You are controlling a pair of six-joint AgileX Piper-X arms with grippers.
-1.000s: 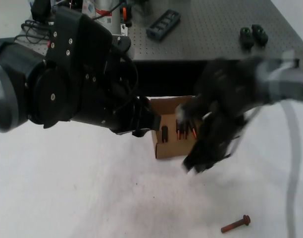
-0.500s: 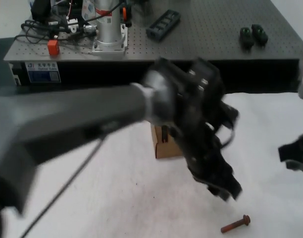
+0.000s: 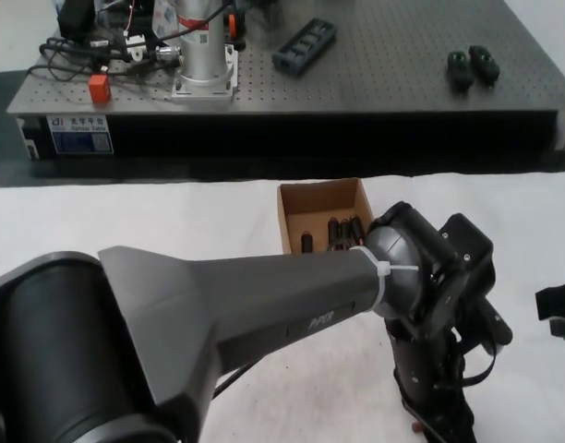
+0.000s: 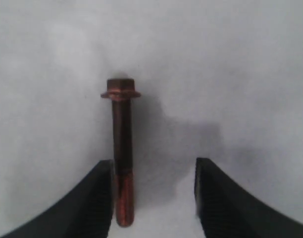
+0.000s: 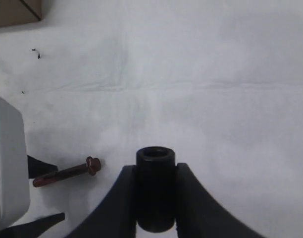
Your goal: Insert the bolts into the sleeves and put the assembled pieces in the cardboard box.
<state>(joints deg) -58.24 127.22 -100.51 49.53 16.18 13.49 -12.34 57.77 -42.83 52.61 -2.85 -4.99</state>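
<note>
A copper bolt (image 4: pixel 123 148) lies on the white cloth between the fingers of my open left gripper (image 4: pixel 154 198), close beside one finger (image 4: pixel 99 198). In the high view the left arm stretches from the near left to that gripper (image 3: pixel 439 411), which covers the bolt. My right gripper (image 5: pixel 155 171) is shut on a black sleeve (image 5: pixel 155 198), held upright with its bore facing up. From there the bolt (image 5: pixel 67 172) shows off to the side, with the left gripper's fingertips (image 5: pixel 42 166) around it. The cardboard box (image 3: pixel 292 208) sits mid-table with several dark assembled pieces (image 3: pixel 342 231) inside.
The right gripper (image 3: pixel 559 314) hangs at the right edge of the high view. Behind the cloth stands a grey perforated bench (image 3: pixel 393 83) with a black tray (image 3: pixel 304 44), two black parts (image 3: pixel 472 65), a silver post (image 3: pixel 204 55) and cables.
The left arm swung from beside the box across to the near right and came down over the bolt. The right arm pulled away from the box to the right edge.
</note>
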